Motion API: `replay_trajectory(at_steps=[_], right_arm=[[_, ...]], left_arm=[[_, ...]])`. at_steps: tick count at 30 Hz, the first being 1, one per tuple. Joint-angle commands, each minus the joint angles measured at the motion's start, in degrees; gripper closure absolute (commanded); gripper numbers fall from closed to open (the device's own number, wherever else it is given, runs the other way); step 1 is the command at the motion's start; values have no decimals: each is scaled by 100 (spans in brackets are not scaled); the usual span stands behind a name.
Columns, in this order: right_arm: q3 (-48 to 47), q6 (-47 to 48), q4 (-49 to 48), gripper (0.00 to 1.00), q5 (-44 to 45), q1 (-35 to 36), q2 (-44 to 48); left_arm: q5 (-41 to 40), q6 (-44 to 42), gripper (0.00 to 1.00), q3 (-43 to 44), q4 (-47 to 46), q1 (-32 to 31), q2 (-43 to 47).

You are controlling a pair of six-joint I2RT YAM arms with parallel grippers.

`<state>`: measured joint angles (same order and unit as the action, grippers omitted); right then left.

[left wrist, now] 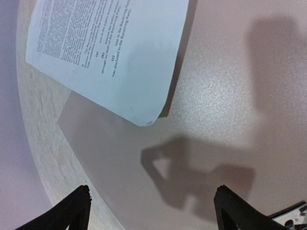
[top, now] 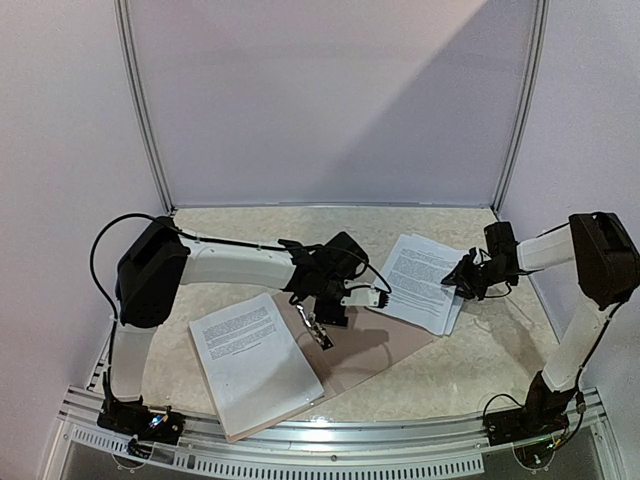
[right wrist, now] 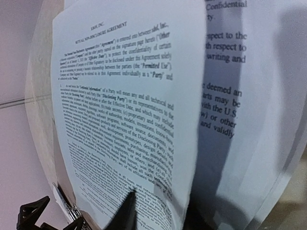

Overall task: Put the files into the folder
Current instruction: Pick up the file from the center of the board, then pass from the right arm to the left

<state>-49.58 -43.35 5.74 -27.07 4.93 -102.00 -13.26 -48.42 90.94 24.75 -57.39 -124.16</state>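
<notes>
The tan folder (top: 385,345) lies open on the table, with its metal clip (top: 318,331) on the spine. One printed sheet (top: 250,355) rests on its left leaf. The remaining files (top: 420,278) form a stack at the right, overlapping the folder's far corner. My left gripper (top: 377,297) hangs open over the bare right leaf (left wrist: 216,96), with a corner of the files (left wrist: 110,52) ahead of it. My right gripper (top: 463,280) is at the stack's right edge, closing on the top sheet (right wrist: 124,96). That sheet is raised off the stack, with one finger (right wrist: 127,211) on top and the other hidden beneath.
White walls and an aluminium frame close in the table at the back and sides. The left arm reaches across above the folder's spine. In the right wrist view, the clip (right wrist: 72,213) and part of the left gripper (right wrist: 31,213) show beyond the raised sheet.
</notes>
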Motion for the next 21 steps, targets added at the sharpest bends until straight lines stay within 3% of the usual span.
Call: replay_trajectory(at_steps=[1,3,6,11,16,21], right_arm=[[-135,-183,-182,88,-34,-43,-234],[-311,-62,-47,100,-97,-61,-259],[-857,320,409,100,19,-50,-106],[-2141,1855,1705,100,626,346,472],[-3704,3791,3312,100,647,1463,533],[-4298,5299,4016,100,-8,2668,684]], left_arm=[[253,3,9,-87,163,-97,290],[426,34,9,-37,325,-56,444],[755,184,8,150,733,80,748],[1264,446,6,414,1392,516,1432],[1757,650,0,616,1786,1003,2163],[2141,782,1,954,2229,1435,2756]])
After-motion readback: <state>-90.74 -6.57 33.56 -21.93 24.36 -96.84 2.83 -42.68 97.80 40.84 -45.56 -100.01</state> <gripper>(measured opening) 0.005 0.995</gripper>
